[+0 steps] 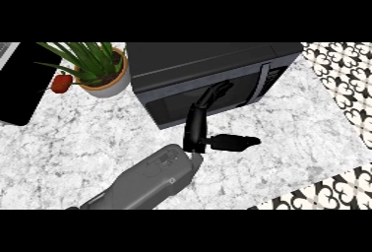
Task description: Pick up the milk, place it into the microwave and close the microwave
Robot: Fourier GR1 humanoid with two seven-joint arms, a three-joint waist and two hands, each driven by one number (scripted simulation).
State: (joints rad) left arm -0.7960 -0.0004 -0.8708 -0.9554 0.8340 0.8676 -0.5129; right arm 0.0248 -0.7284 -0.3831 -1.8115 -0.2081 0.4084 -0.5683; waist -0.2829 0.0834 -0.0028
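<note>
1. A kitchen.
2. A grey marbled counter [80, 142] bears a black microwave [207, 69].
3. A potted plant [98, 66] stands just left of it.
4. Black-and-white patterned tiles [349, 78] show along the right edge.

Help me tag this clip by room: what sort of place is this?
Probably a home kitchen: a microwave stands on a marble counter, with a potted plant beside it and patterned tiles at the right.

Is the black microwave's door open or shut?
Shut. The black microwave door sits flush with its front; the left hand holds curled fingers toward it.
</note>
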